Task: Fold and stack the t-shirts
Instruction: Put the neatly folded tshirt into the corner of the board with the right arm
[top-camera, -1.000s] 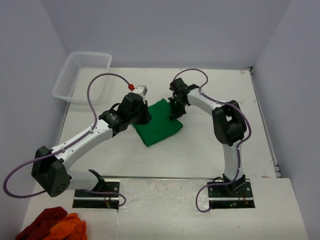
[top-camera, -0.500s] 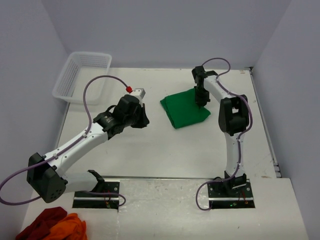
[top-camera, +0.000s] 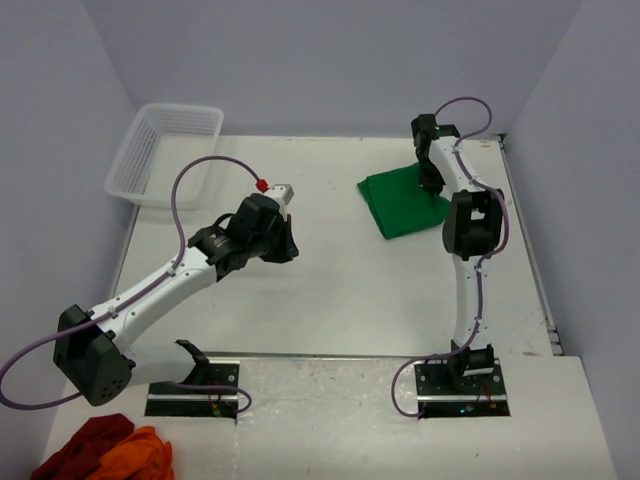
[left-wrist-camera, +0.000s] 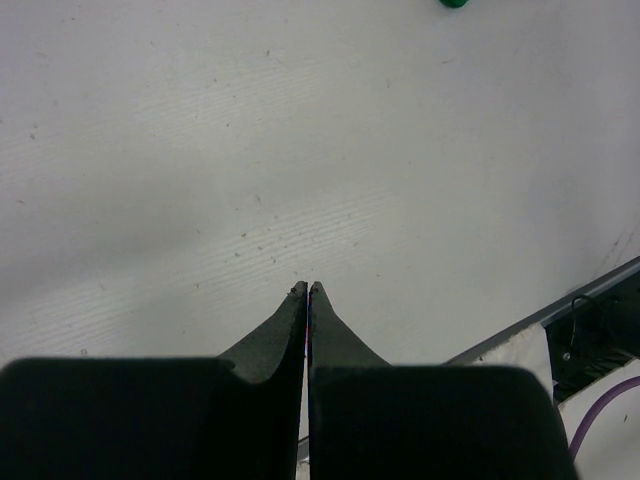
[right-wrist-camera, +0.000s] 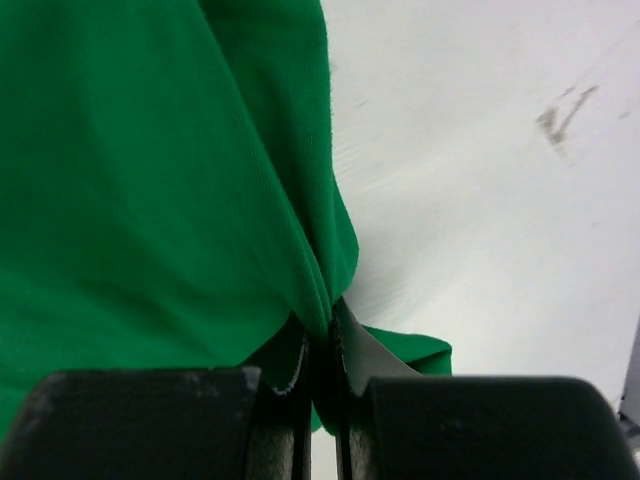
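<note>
Dragged rightward, the green t-shirt (top-camera: 400, 205) is now lying upper right of frame, the right gripper (right-wrist-camera: 324, 335) pinching its edge, while the left gripper (left-wrist-camera: 307, 292) is hovering centre-left, pressed together.

The white table (top-camera: 330, 300) in front of me carries a few things. A folded green t-shirt (top-camera: 398, 202) lies at its far right, close to the right edge. A white mesh basket (top-camera: 165, 150) stands at the far left corner, well apart from the shirt. At the near left corner a dark red cloth (top-camera: 85, 445) and an orange cloth (top-camera: 140, 458) lie bunched, touching each other. The surface shows faint specks and a grey scuff (right-wrist-camera: 562, 108) near the shirt.
</note>
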